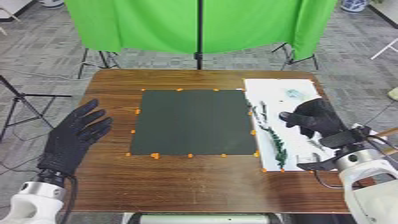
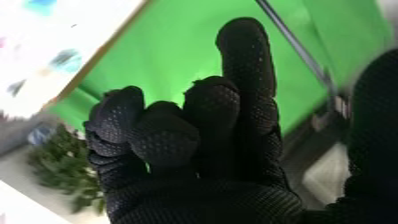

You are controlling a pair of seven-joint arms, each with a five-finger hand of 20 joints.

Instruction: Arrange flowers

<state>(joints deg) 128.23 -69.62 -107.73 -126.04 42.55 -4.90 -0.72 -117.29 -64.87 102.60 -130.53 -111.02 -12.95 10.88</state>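
A leafy green stem (image 1: 278, 147) lies flat on the white sheet (image 1: 279, 87) along the table's right side, its full, dark leaves bunched toward the near end. It runs almost lengthwise, near end close to the sheet's near edge and far end tilted slightly left. Beyond it, thin dark-green sprigs (image 1: 264, 110) lie along the sheet's left edge — whether they join the leafy stem, I cannot tell. Nearer the table's far right corner is a small pale-blue piece (image 1: 295, 93) — too faint to tell whether it is a bloom.
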